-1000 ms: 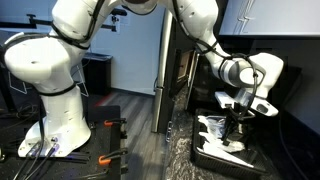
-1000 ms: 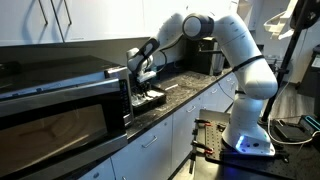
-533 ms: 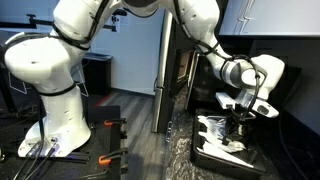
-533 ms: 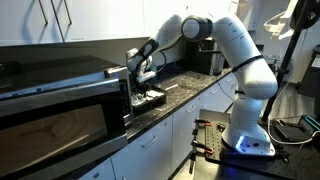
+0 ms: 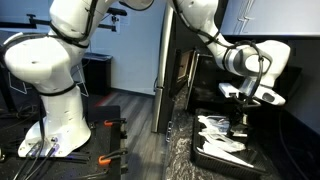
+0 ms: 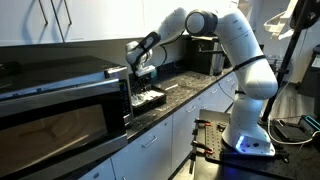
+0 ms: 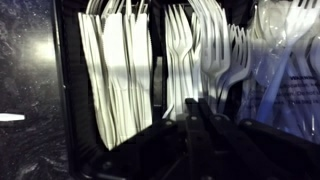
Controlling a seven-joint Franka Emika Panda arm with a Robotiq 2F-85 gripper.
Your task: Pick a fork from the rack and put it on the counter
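Since the claw (image 7: 196, 112) hangs with fingers drawn together, whether on a handle cannot be told, it should rise straight off the packed white forks (image 7: 185, 55) in the black rack (image 7: 66, 100), checking only one comes, then cross to the speckled worktop (image 7: 25, 80) beside it.

White plastic forks (image 7: 190, 50) lie packed in rows inside the black, low-walled rack (image 7: 68, 100), which sits on the dark speckled table (image 7: 30, 50).
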